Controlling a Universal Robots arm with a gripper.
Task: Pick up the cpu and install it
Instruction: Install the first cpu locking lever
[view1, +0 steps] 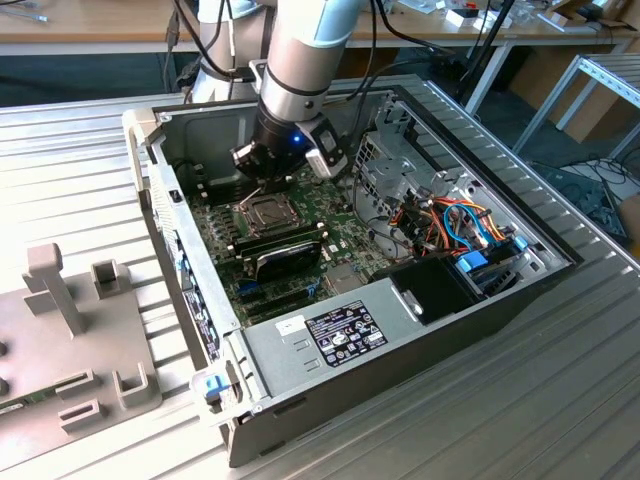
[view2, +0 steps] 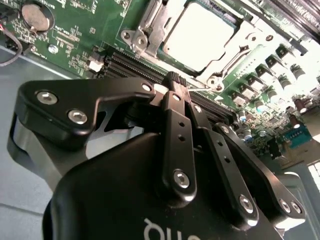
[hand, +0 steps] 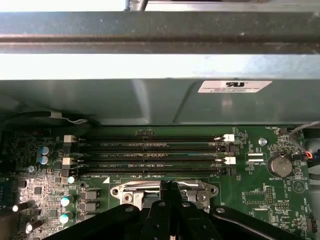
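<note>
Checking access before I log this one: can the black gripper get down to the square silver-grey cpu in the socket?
Probably yes. The black gripper hangs closed just beside the square silver-grey cpu, which lies in the metal socket frame with its top uncovered. Nothing lies between them.

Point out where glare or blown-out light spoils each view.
Second wrist view: the cpu top washes out near white, and the motherboard edge beyond it is overexposed. First wrist view: a bright band runs across the case wall. Exterior view: evenly lit, case interior shadowed.
</note>
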